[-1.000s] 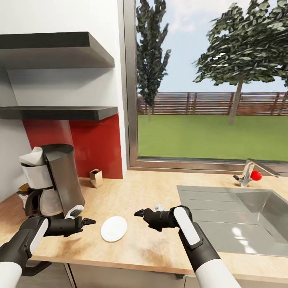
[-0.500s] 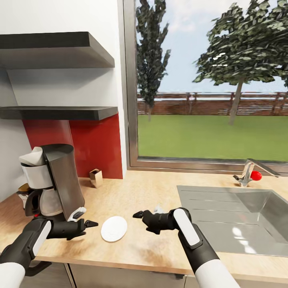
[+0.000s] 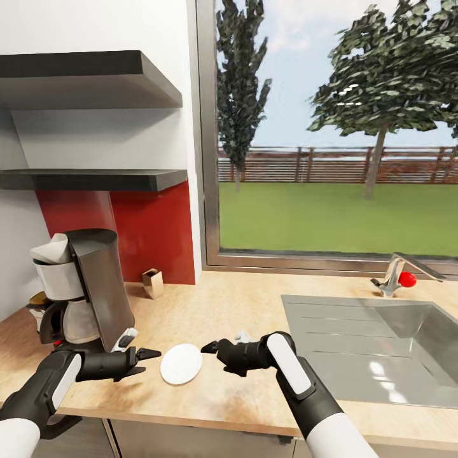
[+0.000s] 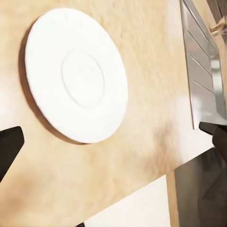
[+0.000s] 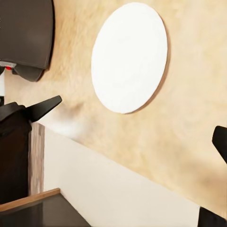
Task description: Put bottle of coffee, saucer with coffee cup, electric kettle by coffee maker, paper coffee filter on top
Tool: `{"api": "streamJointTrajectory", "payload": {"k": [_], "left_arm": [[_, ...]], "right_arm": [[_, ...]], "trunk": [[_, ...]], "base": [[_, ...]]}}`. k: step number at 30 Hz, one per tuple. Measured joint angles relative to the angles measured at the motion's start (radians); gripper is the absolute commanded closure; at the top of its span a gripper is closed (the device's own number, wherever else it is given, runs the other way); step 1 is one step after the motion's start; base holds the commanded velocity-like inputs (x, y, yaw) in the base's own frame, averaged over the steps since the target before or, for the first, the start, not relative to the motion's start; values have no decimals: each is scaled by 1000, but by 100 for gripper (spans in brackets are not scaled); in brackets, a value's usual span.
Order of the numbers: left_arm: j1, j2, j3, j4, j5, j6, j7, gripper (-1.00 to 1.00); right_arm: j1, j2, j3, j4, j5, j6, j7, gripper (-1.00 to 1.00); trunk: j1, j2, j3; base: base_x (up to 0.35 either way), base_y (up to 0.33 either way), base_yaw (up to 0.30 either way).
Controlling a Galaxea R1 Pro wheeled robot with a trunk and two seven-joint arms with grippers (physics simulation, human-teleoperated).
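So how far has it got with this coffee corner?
Partly there. The coffee maker stands on the kitchen countertop with something white on top, probably the filter. The saucer lies beside it, bare, with no cup on it. The left hand and right hand hover either side of the saucer; the left is open and empty, and I can't tell whether the right holds anything. The cup, kettle and coffee bottle look still to be placed.

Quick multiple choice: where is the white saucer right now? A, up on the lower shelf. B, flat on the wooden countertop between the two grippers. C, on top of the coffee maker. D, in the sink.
B: the saucer lies flat on the kitchen countertop, between the left gripper and the right gripper, with nothing on it.
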Motion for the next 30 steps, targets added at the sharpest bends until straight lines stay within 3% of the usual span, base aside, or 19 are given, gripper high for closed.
{"api": "streamJointTrajectory", "payload": {"k": [21,23,27,30], "left_arm": [[5,0,0,2,0,-6,-5,-100],[6,0,0,2,0,-6,-6,-100],[17,0,0,2,-1,-7,-6,-100],[26,0,-1,1,-1,-8,-6,-100]], "right_arm": [[0,0,5,-2,-6,0,1,-100],[0,0,6,-2,-6,0,31,-100],[0,0,20,3,5,-2,182,-100],[0,0,66,5,24,-4,244,-100]], "trunk": [[0,0,0],[0,0,0],[0,0,0],[0,0,0]], "base": [[78,16,0],[1,0,0],[0,0,0],[0,0,0]]}}
